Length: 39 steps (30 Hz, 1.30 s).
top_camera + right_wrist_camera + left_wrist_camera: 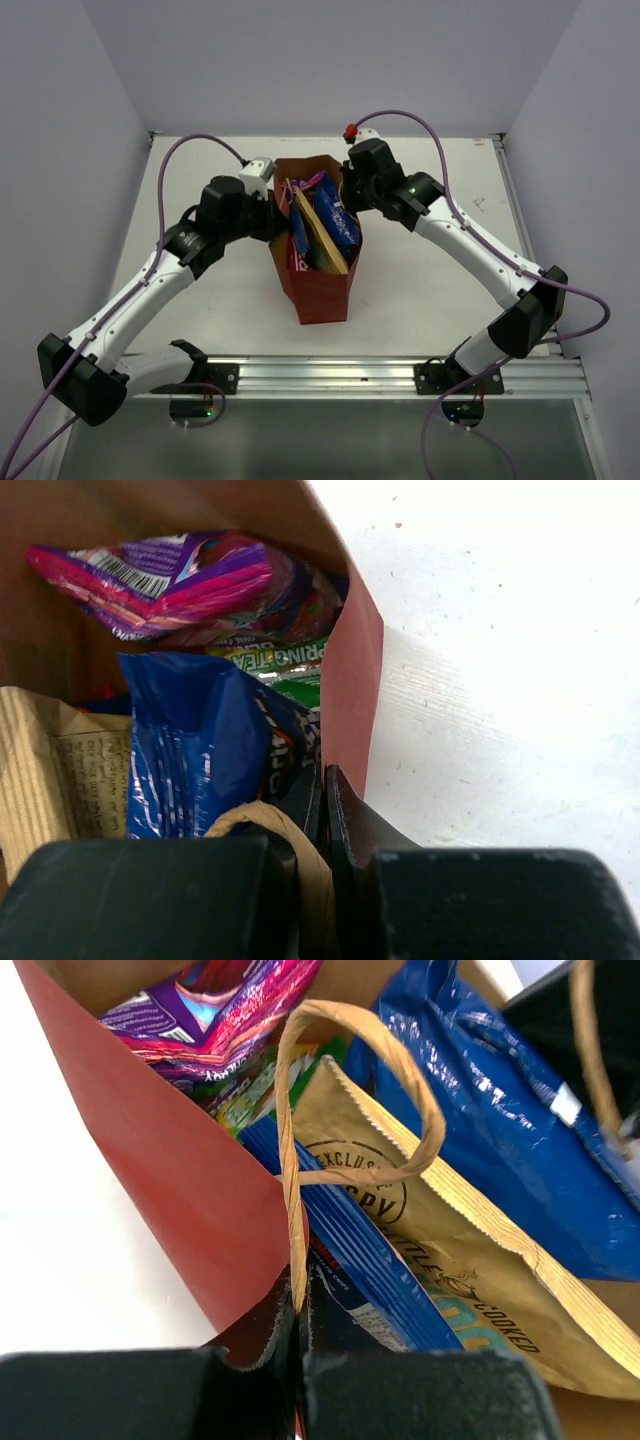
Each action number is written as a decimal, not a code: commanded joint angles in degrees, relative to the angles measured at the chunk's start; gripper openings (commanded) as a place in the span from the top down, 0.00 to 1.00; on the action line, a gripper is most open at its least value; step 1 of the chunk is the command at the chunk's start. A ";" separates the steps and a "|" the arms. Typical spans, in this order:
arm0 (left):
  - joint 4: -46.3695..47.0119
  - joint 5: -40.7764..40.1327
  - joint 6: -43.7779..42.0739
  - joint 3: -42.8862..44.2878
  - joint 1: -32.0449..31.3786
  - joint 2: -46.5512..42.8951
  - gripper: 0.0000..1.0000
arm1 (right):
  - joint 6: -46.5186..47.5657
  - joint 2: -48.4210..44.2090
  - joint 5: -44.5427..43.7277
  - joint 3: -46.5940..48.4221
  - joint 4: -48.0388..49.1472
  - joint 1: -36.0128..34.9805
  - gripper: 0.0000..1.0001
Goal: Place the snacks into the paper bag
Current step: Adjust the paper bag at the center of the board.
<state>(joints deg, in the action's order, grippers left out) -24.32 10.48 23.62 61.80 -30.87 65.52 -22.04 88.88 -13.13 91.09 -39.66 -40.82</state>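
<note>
The paper bag stands upright mid-table with several snacks inside. My left gripper is shut on its left rim, pinching the red wall and the foot of a tan loop handle. My right gripper is shut on the right rim's red wall, with the other handle beside its jaws. Inside the bag are a purple-pink packet, a green packet, a dark blue packet, a tan-gold packet and a large blue packet. The pink-red packet shows low at the front left.
The white table surrounds the bag. An aluminium rail runs along the front edge between the arm bases. A red knob sits at the back, near the right arm's cable. Grey walls close off the left, right and back.
</note>
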 commanded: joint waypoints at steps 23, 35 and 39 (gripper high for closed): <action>-4.95 -15.93 5.56 6.40 -1.03 -9.09 0.33 | -1.69 -8.02 -4.10 0.76 9.43 0.21 0.53; -9.26 -21.37 3.98 10.70 -1.12 -12.95 0.03 | 0.60 -19.17 -7.70 -5.30 6.88 0.30 0.17; -11.18 -24.27 3.11 12.02 -1.12 -15.76 0.00 | 2.00 -24.53 -11.47 -8.03 6.09 0.21 0.05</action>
<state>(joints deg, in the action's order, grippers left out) -34.15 -9.96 28.29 70.74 -31.66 52.18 -21.80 68.51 -19.79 84.44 -33.43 -40.73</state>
